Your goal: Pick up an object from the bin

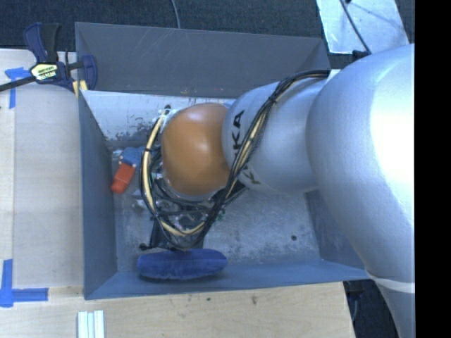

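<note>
I've got a blue oblong pad [182, 264], fuzzy and soft-looking, lying flat along the near wall of the grey metal bin [99, 189]. My gripper [171, 234] is just above the pad, tangled in cables. I can't tell if it's open, closed or gripping anything. Above the pad, the smooth orange dome [192, 150] on the wrist tilts down-left. A small orange block [123, 178] lies up-left of the pad.

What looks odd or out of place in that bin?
Nothing stands out. A small orange block lies loose by the bin left wall, a dark blue oblong lies along its near wall, and the arm reaches down between them. Nothing looks broken or spilled.
</note>
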Controlling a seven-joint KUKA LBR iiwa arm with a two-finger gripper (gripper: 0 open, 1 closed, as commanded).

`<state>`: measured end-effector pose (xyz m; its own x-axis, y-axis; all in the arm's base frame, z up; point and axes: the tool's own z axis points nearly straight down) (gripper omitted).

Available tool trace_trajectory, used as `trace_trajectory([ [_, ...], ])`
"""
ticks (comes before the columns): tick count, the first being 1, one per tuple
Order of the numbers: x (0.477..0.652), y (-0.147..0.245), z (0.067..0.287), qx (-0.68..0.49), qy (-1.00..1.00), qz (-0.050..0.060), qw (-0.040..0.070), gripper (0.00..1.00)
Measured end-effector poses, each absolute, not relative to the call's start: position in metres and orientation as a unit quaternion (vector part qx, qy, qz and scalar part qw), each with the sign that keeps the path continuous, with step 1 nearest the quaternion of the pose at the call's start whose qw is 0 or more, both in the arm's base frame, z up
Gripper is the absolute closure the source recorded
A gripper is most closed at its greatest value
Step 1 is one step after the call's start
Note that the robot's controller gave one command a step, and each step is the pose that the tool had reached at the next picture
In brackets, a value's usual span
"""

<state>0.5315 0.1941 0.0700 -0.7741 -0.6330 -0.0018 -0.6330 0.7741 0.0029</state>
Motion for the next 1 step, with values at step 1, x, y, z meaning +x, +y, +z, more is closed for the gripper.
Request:
trace_trajectory([
  [1,0.5337,0.1912,0.071,-0.333,0.943,0.0,0.002,1.0],
])
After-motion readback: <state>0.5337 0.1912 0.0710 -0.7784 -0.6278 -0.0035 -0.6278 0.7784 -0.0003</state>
